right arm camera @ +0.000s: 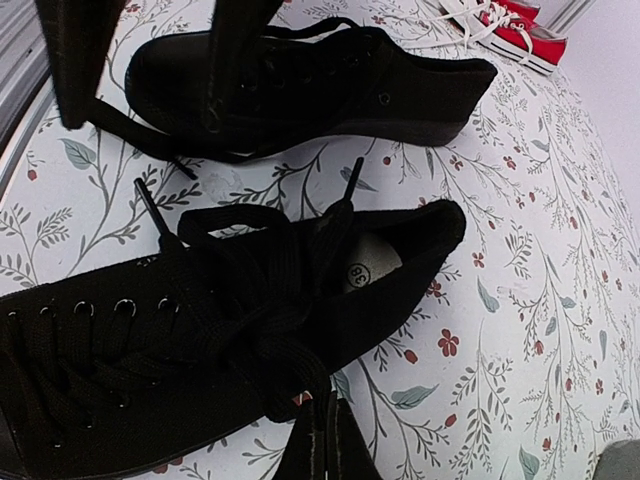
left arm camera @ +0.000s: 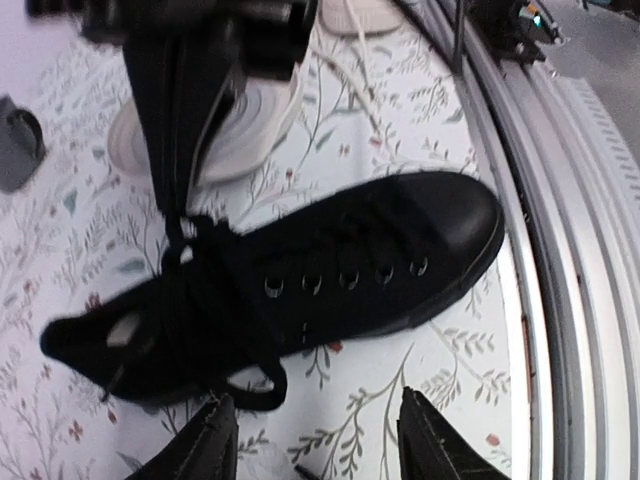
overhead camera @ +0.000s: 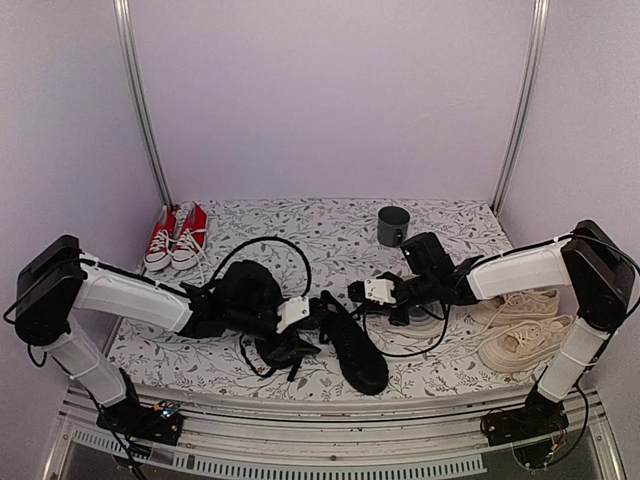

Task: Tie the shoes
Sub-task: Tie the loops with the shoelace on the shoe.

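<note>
- Top external view: nearest the camera, arm bases bolted at the table's near edge.
- Just beyond, both black shoes at the middle of the floral cloth; one lying toe-toward-camera, the other bunched under the left arm.
- Left gripper over the shoe near the middle; spread of fingers not clear from up here.
- Right gripper just right of the shoes, appears closed, black lace running from it.
- Grey cup beyond the shoes, red-and-white sneakers far left of them, cream sneakers well to their right.
- Left wrist view: two dark fingertips at the bottom, standing apart with nothing between, just above the cloth.
- Beyond them, black shoe lying across, smooth rubber toe cap to the right, row of five metal eyelets, laces loose near the tongue.
- No writing legible on it.
- Right wrist view: fingers pressed together at the bottom edge, pinching a flat black lace.
- Near shoe all-black canvas, metal eyelets, laces tangled and untied, aglets sticking up.
- White round insole label reading "38" inside the heel.
- Second black shoe beyond the near one, thick black sole.
- Red sneakers far beyond both.
</note>
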`<act>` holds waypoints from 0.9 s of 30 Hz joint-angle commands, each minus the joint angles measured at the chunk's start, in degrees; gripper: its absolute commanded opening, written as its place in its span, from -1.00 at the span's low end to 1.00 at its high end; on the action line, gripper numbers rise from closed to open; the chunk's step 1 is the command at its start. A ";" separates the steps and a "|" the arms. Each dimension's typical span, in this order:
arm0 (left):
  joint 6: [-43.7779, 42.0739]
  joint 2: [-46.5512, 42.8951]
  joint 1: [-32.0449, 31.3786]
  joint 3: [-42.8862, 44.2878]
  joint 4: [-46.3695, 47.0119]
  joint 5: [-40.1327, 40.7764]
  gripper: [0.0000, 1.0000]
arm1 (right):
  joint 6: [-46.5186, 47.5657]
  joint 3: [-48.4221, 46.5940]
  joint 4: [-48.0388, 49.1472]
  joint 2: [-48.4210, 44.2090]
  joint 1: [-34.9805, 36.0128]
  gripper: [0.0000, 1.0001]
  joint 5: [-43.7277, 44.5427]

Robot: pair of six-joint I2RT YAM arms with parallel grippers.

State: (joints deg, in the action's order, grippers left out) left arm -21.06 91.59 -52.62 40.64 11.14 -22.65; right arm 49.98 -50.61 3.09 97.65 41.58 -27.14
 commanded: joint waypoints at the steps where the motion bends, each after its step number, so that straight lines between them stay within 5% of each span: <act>1: -1.50 -0.97 -4.26 1.00 10.05 1.11 0.11 | -0.93 -0.29 0.84 -0.26 0.24 -0.99 -0.93; 8: -2.86 5.45 -5.67 4.85 9.32 10.52 0.08 | -1.11 0.09 0.76 -0.52 0.26 -0.98 -0.92; 14: -4.24 8.40 -5.81 7.56 8.72 11.29 -0.15 | -1.15 0.43 1.23 -0.46 0.25 -0.98 -1.06; 19: -4.10 8.99 -5.74 7.91 8.49 11.36 -0.97 | -1.18 0.59 1.13 -0.79 0.28 -0.98 -1.11; 27: -1.67 5.05 -5.69 4.15 5.31 9.24 -1.00 | -6.38 1.23 3.09 -3.23 0.00 -0.97 -0.86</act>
State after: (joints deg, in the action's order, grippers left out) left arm -24.58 99.79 -58.02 47.22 18.26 -11.66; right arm 47.83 -50.35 3.73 97.30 41.60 -27.29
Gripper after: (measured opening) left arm 0.005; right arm 0.021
